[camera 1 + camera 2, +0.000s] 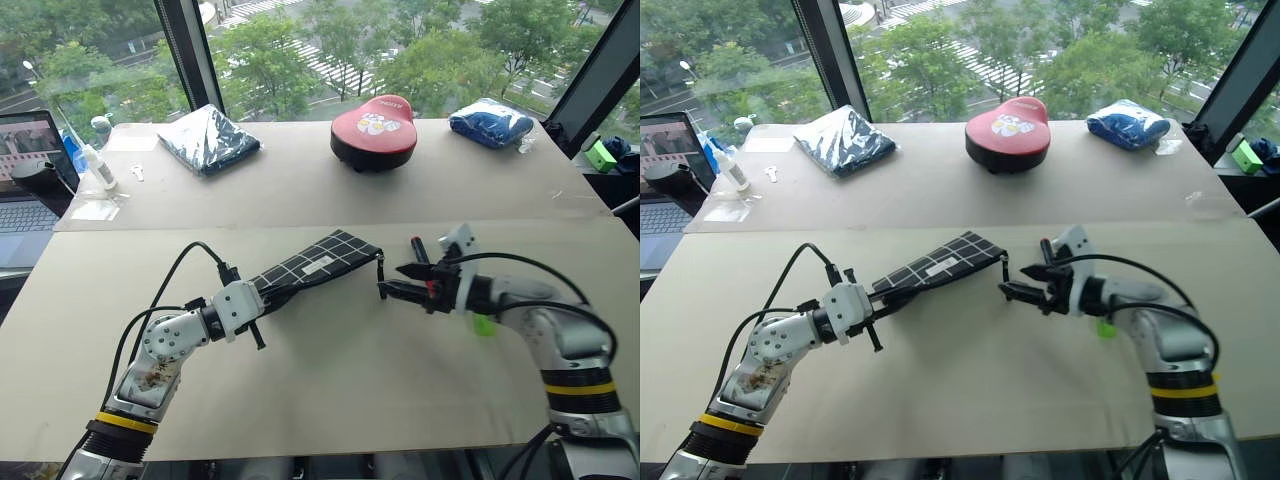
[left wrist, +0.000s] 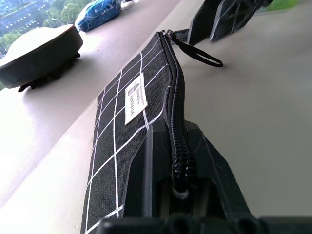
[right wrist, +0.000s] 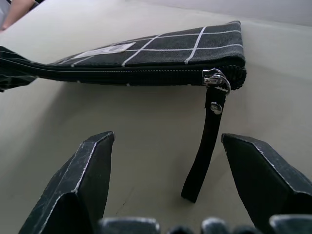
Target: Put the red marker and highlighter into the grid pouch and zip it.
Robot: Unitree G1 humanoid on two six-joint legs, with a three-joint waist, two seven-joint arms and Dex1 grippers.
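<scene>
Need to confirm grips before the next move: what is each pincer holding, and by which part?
Left pincer is shut on the grid pouch, clamping its zipper edge at the near end. Right pincer is open, holding nothing.

A red padded seat (image 1: pixel 374 131) was set on the far table (image 1: pixel 300 185), flanked by a dark folded bag (image 1: pixel 209 139), a blue bundle (image 1: pixel 491 122) and a laptop (image 1: pixel 28 170).

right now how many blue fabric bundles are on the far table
2: a dark blue folded bag at the far left, and a brighter blue bundle at the far right, with the red case between them.
</scene>
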